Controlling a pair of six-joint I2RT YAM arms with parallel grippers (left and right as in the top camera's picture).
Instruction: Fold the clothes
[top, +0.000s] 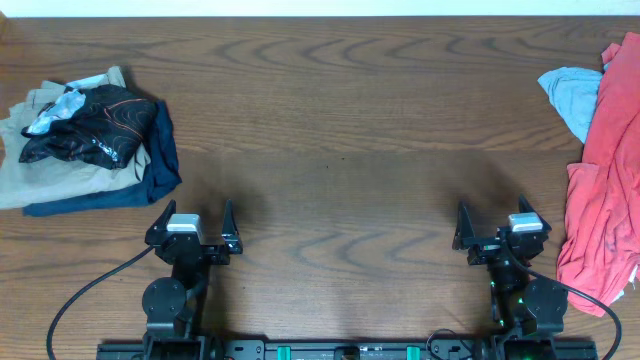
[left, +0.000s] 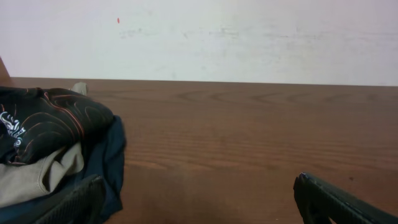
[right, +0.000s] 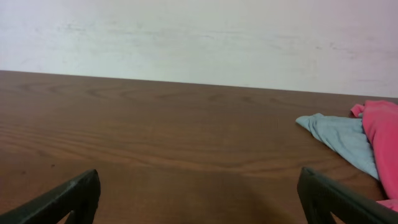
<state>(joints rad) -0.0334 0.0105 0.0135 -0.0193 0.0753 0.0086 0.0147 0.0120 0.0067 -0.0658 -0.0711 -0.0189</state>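
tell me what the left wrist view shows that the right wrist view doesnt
Only the left wrist view: a pile at its left edge, with a black patterned garment on top of a beige garment and a navy garment.
Only the right wrist view: a light blue garment and a coral-red garment beside it at the right edge.
Both: the wooden table, the pale wall behind it, and the camera's own gripper, left gripper or right gripper, jaws wide open with nothing between them.
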